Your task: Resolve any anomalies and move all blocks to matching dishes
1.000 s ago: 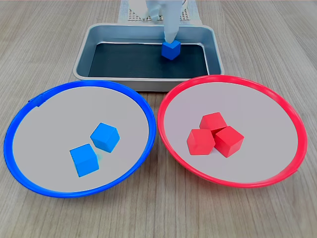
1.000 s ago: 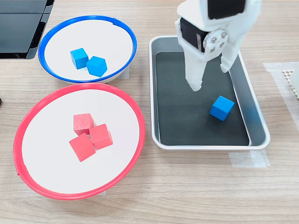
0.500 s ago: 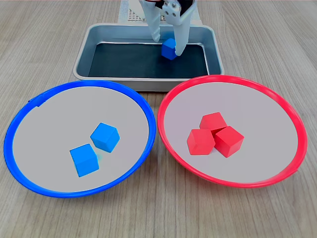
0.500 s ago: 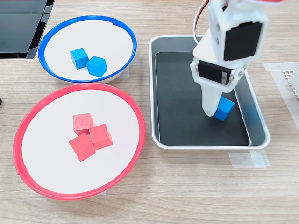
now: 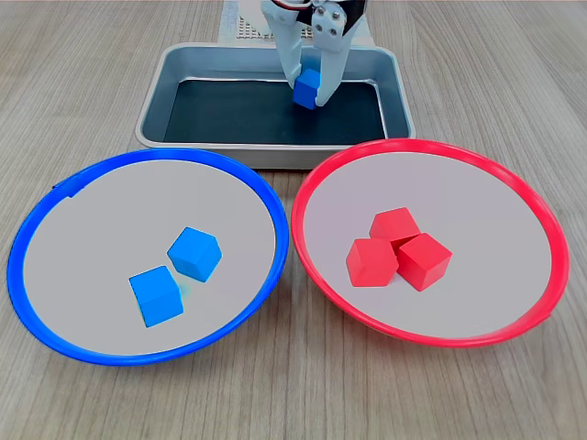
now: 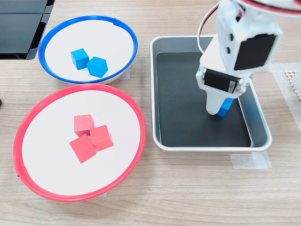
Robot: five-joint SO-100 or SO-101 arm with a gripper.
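**Jaws closing in on the last blue cube**

Closing now: half a second ago the white gripper [image 5: 307, 81] was straddling the blue block [image 5: 306, 88] with its jaws spread, and a second ago it was hanging above it; at this moment the two fingers are pressing in on either side of that cube, clenched around it. In the second exterior view the gripper [image 6: 219, 107] is covering most of the cube, leaving only a blue corner [image 6: 226, 106] peeking out, so whether it is sitting on the dark floor or just lifting is unclear.

That cube is lying inside the grey metal tray [image 5: 161, 93], towards the far edge in the first exterior view. It is small, matte, sharp-edged and bright blue.

Nearer the camera, the blue-rimmed dish [image 5: 55, 211] is holding two more blue cubes [image 5: 194, 253], side by side near its middle. Beside it, the red-rimmed dish [image 5: 514, 192] is carrying three red cubes [image 5: 397, 249] clustered together, touching. Both dishes are sitting unchanged on the wooden desk [image 5: 83, 73].

No brand, label or writing is readable anywhere.
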